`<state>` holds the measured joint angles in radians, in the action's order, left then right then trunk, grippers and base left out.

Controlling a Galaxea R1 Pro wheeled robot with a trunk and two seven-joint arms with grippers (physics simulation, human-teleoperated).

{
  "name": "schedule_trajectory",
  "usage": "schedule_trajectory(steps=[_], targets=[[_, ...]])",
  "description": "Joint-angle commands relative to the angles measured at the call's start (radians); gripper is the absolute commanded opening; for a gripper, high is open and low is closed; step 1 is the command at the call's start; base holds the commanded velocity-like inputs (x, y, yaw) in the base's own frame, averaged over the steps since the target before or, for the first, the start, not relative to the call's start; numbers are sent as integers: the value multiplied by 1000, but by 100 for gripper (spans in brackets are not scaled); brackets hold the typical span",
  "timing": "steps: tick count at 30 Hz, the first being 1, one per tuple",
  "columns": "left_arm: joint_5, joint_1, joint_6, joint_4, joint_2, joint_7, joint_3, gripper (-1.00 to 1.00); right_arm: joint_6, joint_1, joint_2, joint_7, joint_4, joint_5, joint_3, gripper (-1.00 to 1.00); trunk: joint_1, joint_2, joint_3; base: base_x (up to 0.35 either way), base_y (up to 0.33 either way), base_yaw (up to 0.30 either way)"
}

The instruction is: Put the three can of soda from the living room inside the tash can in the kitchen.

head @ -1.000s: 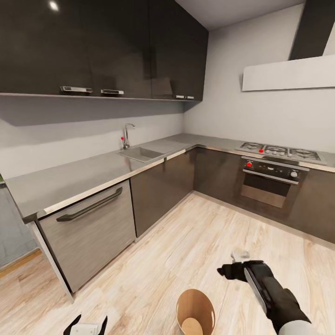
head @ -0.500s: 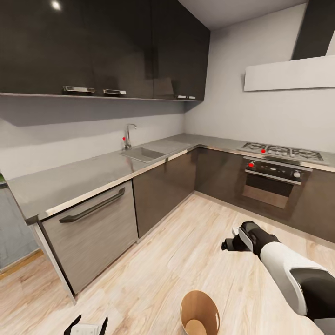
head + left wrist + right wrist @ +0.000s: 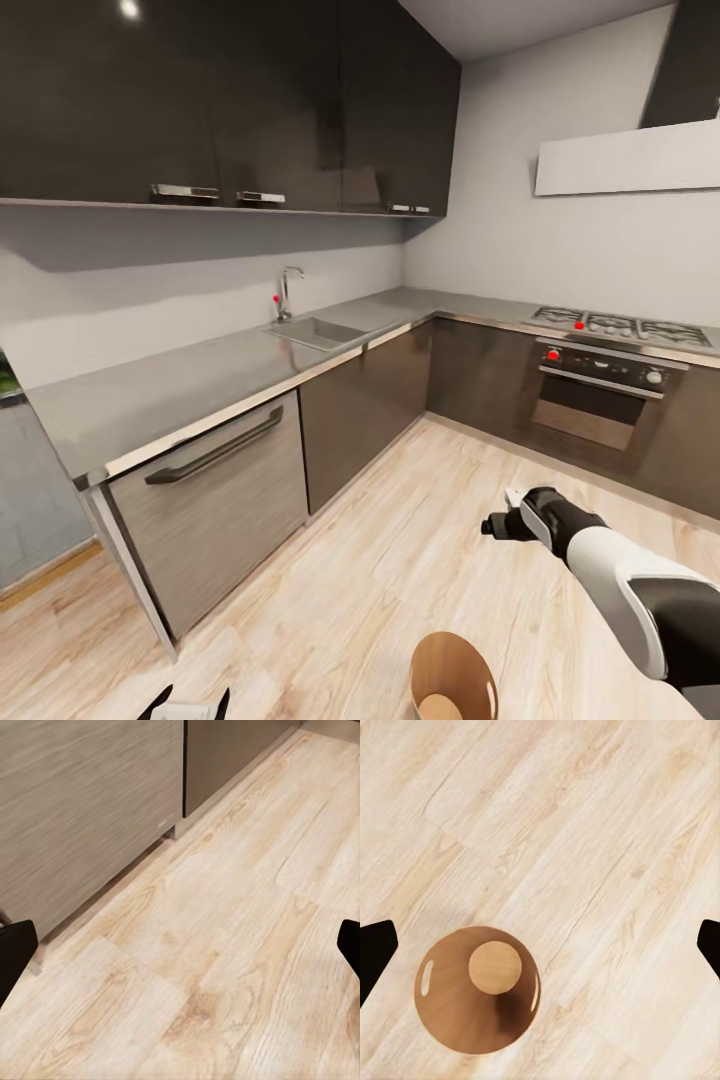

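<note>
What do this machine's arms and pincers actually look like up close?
The right arm is smooth and rounded, a white shell with black sections near the wrist and elbow, ending in a black right pincer. The left pincer has two black fingers on a white body. No cables or markings can be made out.

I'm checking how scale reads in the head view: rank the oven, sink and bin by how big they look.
1. Oven
2. Sink and bin: look alike; the bin is nearer the camera and cut off by the frame edge, so unranked.
</note>
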<state>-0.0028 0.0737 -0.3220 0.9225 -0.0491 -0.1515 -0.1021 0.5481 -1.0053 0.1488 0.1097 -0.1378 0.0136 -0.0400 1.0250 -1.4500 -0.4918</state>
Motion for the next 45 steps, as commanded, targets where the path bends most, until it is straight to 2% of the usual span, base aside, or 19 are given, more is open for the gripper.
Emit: schedule_trajectory(steps=[1,5,8,12,16,45], targets=[[0,0,0,0,0,0,0,100,-7,4,0,0,0,0,0,100,0,0,0,5,17,0],[2,0,0,-1,0,0,0,100,-23,17,2,3,-1,0,0,100,0,0,0,3,10,0],[1,0,2,-1,0,0,-2,100,-27,23,15,8,-6,0,0,100,0,0,0,1,4,0],[0,0,5,-2,0,-2,-2,100,-25,27,34,13,-9,-1,0,100,15,-28,-13,0,1,0],[0,-1,7,-2,0,-2,-2,100,-24,28,39,13,-9,0,-1,100,31,-56,-25,0,0,0],[0,-2,9,-20,0,-2,-3,100,-18,28,40,13,-1,-1,0,100,142,-259,-116,0,0,0]])
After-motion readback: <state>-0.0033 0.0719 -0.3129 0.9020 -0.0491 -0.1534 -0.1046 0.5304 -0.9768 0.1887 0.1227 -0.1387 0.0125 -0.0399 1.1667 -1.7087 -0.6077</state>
